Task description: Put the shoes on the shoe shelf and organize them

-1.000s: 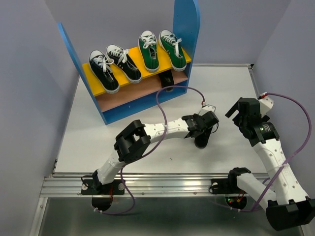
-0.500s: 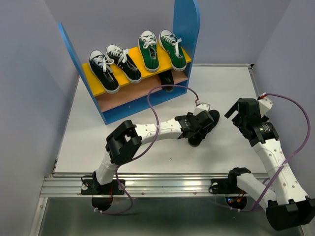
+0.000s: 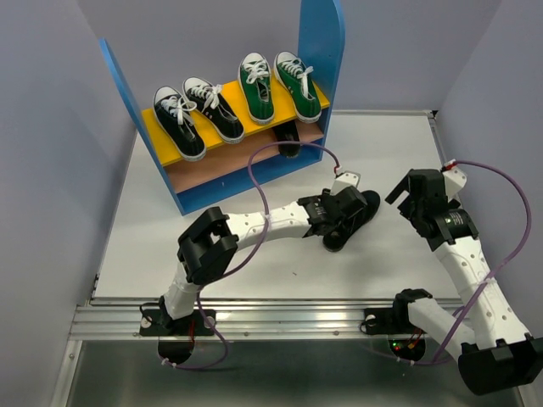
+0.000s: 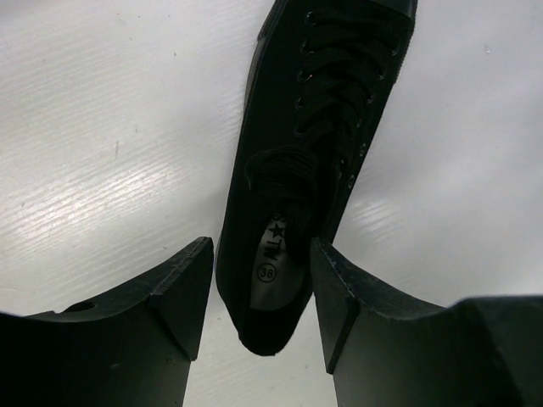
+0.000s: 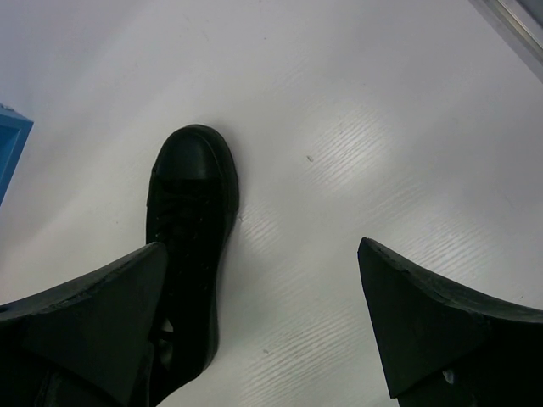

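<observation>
My left gripper (image 4: 259, 254) straddles the black shoe (image 4: 331, 102) at its heel to lift it for the shelf (image 3: 327, 51). Gripped or not, I can't tell. Right gripper (image 5: 263, 271) hangs wide near the tabletop's right edge.

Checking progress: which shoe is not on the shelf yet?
The all-black shoe on the table, between the left gripper's fingers; all others sit on the shelf.
</observation>
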Motion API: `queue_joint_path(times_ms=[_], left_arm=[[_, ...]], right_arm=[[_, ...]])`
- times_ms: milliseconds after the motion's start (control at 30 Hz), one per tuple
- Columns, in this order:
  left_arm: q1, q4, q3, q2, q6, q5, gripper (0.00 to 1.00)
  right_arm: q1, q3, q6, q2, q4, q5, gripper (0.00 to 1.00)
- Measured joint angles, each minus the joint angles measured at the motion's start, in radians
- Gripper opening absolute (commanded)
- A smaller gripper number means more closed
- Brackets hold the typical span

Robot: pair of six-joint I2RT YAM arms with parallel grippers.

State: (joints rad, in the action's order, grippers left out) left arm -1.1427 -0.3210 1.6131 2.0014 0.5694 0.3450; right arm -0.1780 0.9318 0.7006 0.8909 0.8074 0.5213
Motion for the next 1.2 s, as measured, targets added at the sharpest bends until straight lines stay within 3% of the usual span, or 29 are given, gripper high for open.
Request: queue_joint_path(times_ms=[533, 633, 667, 700, 967, 1200], left_arm=[[0.024, 0.045, -0.076, 0.077, -0.045, -0.053, 0.52], [0.026, 0.063, -0.076, 0.091, -0.053, -0.071, 0.33], [0.026, 0.069, -0.076, 0.097, -0.053, -0.077, 0.07], [0.026, 0.072, -0.075, 0.102, -0.061, -0.076, 0.00], [0.027, 0.018, -0.082, 0.077, -0.066, -0.029, 0.00], [0.042, -0.158, -0.121, -0.128, -0.029, 0.008, 0.00]], right_arm=[[0.000, -0.032, 0.000, 0.013, -0.009, -0.022, 1.00], [0.000, -0.032, 0.000, 0.013, -0.008, -0.023, 1.00], [0.000, -0.032, 0.000, 0.013, -0.008, -0.023, 1.00], [0.000, -0.032, 0.000, 0.013, -0.008, -0.024, 1.00], [0.000, -0.032, 0.000, 0.013, -0.008, -0.032, 1.00], [0.000, -0.029, -0.001, 0.013, -0.008, -0.032, 1.00]])
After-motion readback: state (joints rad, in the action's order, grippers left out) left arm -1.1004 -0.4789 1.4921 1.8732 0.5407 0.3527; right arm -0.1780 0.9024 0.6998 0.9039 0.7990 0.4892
